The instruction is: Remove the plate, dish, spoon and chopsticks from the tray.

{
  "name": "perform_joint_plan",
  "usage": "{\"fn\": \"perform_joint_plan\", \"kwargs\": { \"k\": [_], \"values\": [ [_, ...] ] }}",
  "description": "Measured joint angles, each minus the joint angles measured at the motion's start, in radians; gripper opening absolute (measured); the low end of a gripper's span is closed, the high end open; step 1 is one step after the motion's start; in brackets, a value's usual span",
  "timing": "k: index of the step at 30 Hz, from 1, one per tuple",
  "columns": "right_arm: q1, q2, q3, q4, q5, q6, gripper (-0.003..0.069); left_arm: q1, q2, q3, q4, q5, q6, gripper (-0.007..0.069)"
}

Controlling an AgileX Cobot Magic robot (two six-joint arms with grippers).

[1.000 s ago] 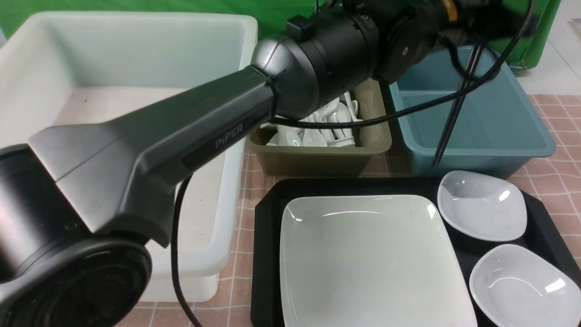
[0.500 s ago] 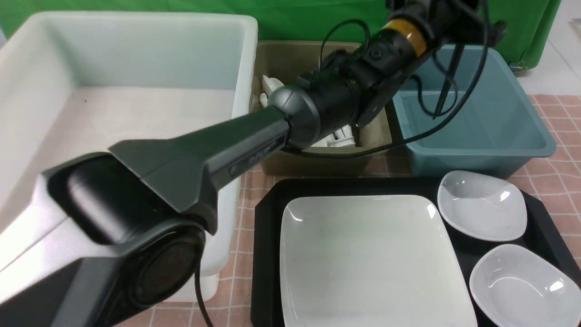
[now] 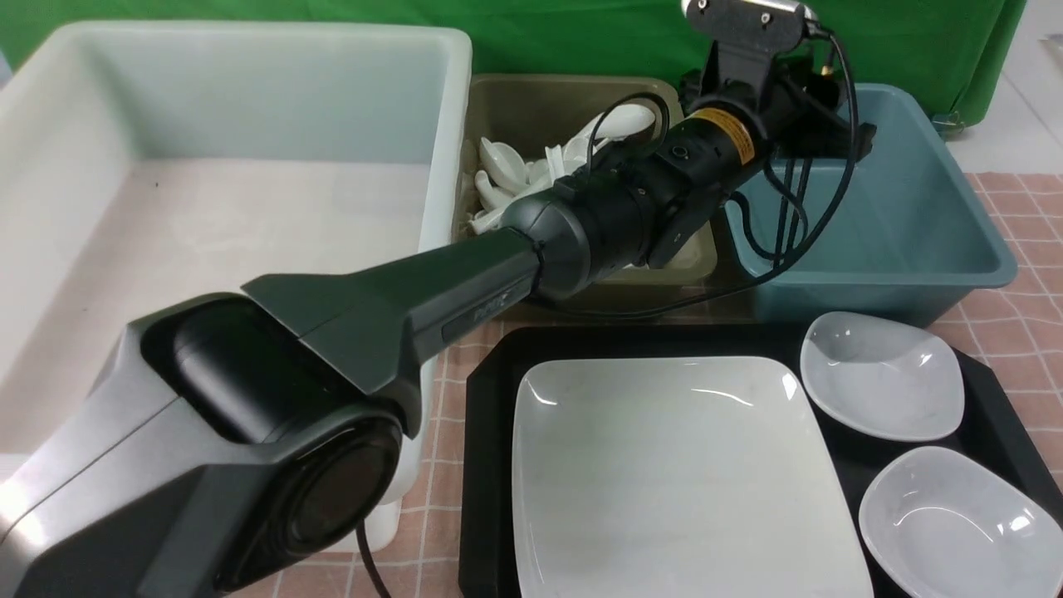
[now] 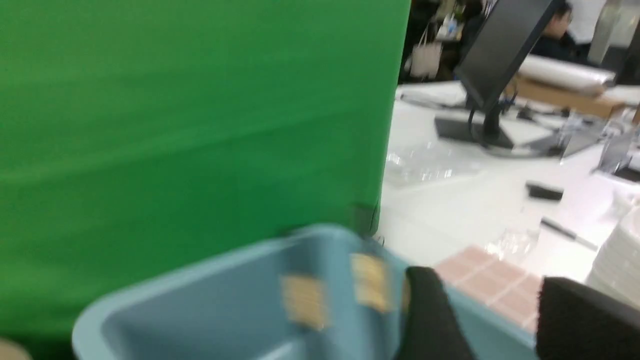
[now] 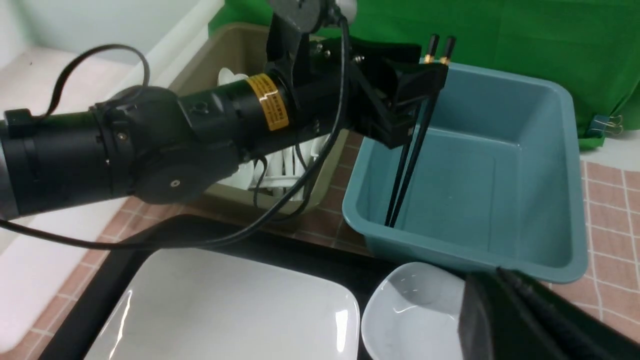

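Currently, left claw (image 4: 487, 285): jaws parted; its wrist view, though blurred, shows a bare gap between the black fingers (image 4: 430, 320).
chopsticks (image 5: 407, 165): nearly upright right at the left claw, gold-banded ends poking above it, tips below it inside the blue bin; whether a finger touches them I cannot tell.
blue bin (image 3: 955, 266): directly under the left claw, on the table (image 3: 1021, 332).
right claw (image 5: 492, 290): closed, with nothing seen in it.
tray (image 3: 490, 465): on the table, lower than the left claw and back toward the robot, just short of the blue bin.
plate (image 3: 673, 473): flat on the tray, well apart from the left claw.
far dish (image 3: 880, 386): on the tray beside the plate, well below the right claw's tip.
near dish (image 3: 955, 523): on the tray, farther from the left claw than the far dish.
spoons (image 3: 498, 162): heaped in the olive bin (image 3: 573, 100), to the left claw's left, partly behind its arm.
white bin (image 3: 249, 100): farther left again, beyond the olive bin.
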Motion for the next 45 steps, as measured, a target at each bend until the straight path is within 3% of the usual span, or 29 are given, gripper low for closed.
{"fn": "perform_joint_plan", "kwargs": {
  "k": [4, 8, 12, 13, 14, 15, 17, 24, 26, 29, 30, 31, 34, 37, 45],
  "values": [
    [0.000, 0.000, 0.000, 0.000, 0.003, 0.000, 0.0030, 0.002, -0.006, 0.000, 0.000, 0.113, -0.027, 0.0395],
    [0.000, 0.000, 0.000, 0.000, 0.022, -0.001, 0.0030, 0.002, -0.063, 0.000, -0.020, 0.346, -0.030, 0.0399],
    [0.000, 0.000, 0.000, -0.015, 0.073, -0.001, 0.0030, 0.000, -0.153, 0.000, -0.121, 0.610, 0.007, 0.0310],
    [0.000, 0.000, 0.000, -0.052, 0.130, -0.001, 0.0030, -0.003, -0.212, 0.000, -0.189, 0.741, 0.087, 0.0230],
    [0.000, 0.000, 0.000, -0.052, 0.138, -0.001, 0.0030, -0.002, -0.219, 0.000, -0.196, 0.757, 0.096, 0.0218],
    [0.000, 0.002, 0.000, -0.097, 0.202, -0.001, 0.0030, -0.010, -0.268, 0.000, -0.240, 0.905, 0.174, 0.0122],
    [0.000, 0.019, 0.000, -0.123, 0.278, -0.001, 0.0030, -0.022, -0.318, -0.001, -0.268, 1.048, 0.252, 0.0038],
    [0.000, 0.204, 0.000, -0.107, 0.443, -0.053, 0.0053, -0.040, -0.395, 0.006, -0.256, 1.412, 0.323, -0.0007],
    [0.001, 0.257, 0.000, -0.082, 0.460, -0.081, 0.0091, -0.042, -0.414, 0.030, -0.254, 1.435, 0.335, -0.0007],
    [0.040, 0.366, 0.022, -0.024, 0.480, -0.149, 0.0292, -0.072, -0.497, 0.146, -0.250, 1.448, 0.361, -0.0007],
    [0.047, 0.371, 0.028, -0.022, 0.480, -0.151, 0.0305, -0.074, -0.503, 0.155, -0.250, 1.444, 0.362, -0.0007],
    [0.076, 0.409, 0.058, -0.020, 0.464, -0.166, 0.0406, -0.098, -0.558, 0.232, -0.252, 1.414, 0.375, -0.0008],
    [0.121, 0.459, 0.118, -0.032, 0.409, -0.169, 0.0515, -0.136, -0.661, 0.370, -0.280, 1.335, 0.414, -0.0008],
    [0.157, 0.507, 0.190, -0.078, 0.300, -0.143, 0.0556, -0.161, -0.788, 0.532, -0.343, 1.210, 0.444, -0.0008],
    [0.162, 0.638, 0.288, -0.192, 0.146, -0.065, 0.0563, -0.161, -0.952, 0.786, -0.391, 1.017, 0.485, -0.0003]
  ]
}}
